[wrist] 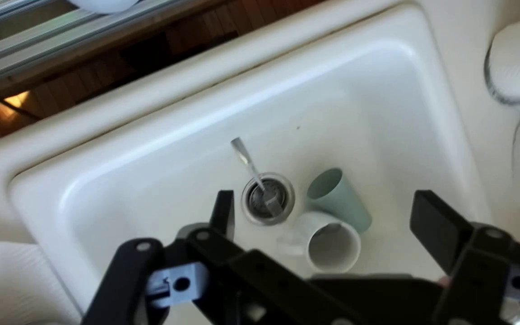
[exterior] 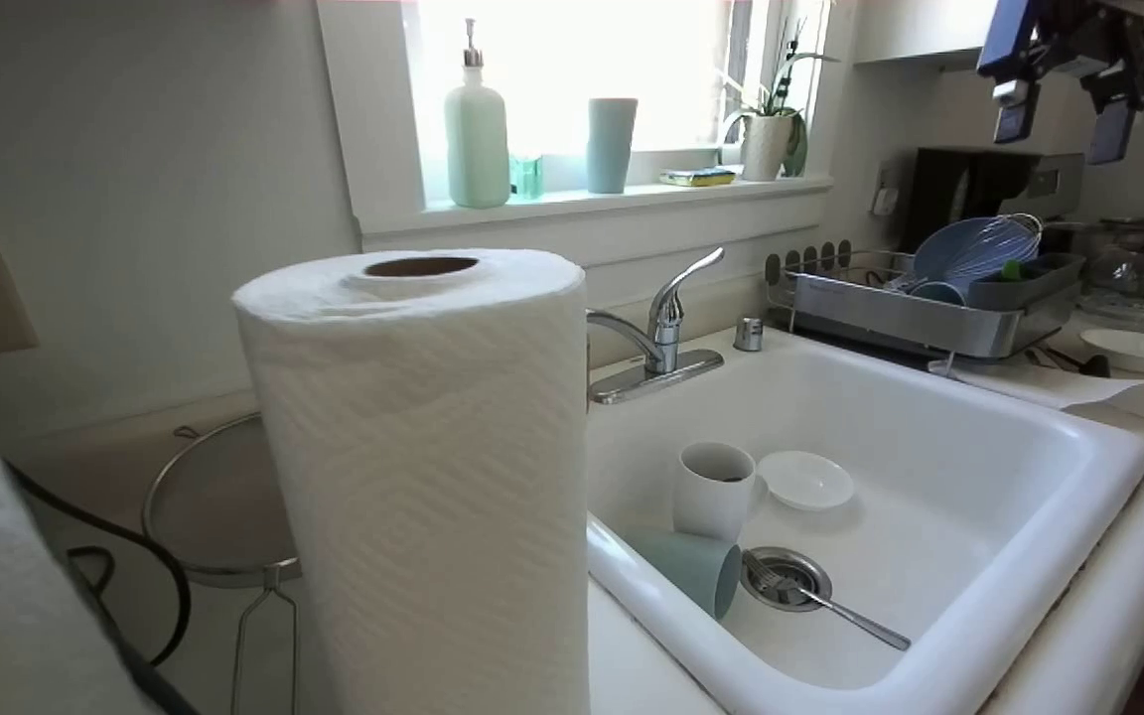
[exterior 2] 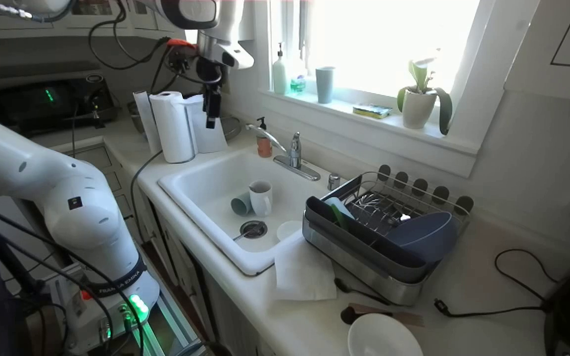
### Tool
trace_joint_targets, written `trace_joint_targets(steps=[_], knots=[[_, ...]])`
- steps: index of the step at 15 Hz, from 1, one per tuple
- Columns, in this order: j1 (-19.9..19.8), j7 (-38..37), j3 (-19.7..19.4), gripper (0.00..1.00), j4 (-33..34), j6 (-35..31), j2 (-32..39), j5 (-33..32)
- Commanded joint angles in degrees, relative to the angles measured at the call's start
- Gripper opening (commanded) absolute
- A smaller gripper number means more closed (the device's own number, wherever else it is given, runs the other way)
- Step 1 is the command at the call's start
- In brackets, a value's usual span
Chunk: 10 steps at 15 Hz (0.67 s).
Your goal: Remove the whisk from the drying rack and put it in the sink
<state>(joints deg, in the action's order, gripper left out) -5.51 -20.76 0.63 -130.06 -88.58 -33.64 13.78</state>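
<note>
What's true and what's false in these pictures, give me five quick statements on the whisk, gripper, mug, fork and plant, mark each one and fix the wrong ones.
1. The whisk is in the drying rack. True.
2. The gripper is closed around the whisk. False: it is open and holds nothing.
3. The white mug in the sink lies on its side. False: it stands upright; the pale green cup lies on its side.
4. The fork lies with its tines over the drain. True.
5. The potted plant stands in the sink. False: it stands on the windowsill.
</note>
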Motion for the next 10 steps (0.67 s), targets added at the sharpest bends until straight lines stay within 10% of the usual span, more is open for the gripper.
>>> trace_joint_targets(steps=[1,10], knots=[[-4.7,3.7,-4.2,1.0,3.9,-5.9,6.5,-4.9],[-5.8,10.4,-7.6,1.0,18.6,-20.8,30.3,-19.4]])
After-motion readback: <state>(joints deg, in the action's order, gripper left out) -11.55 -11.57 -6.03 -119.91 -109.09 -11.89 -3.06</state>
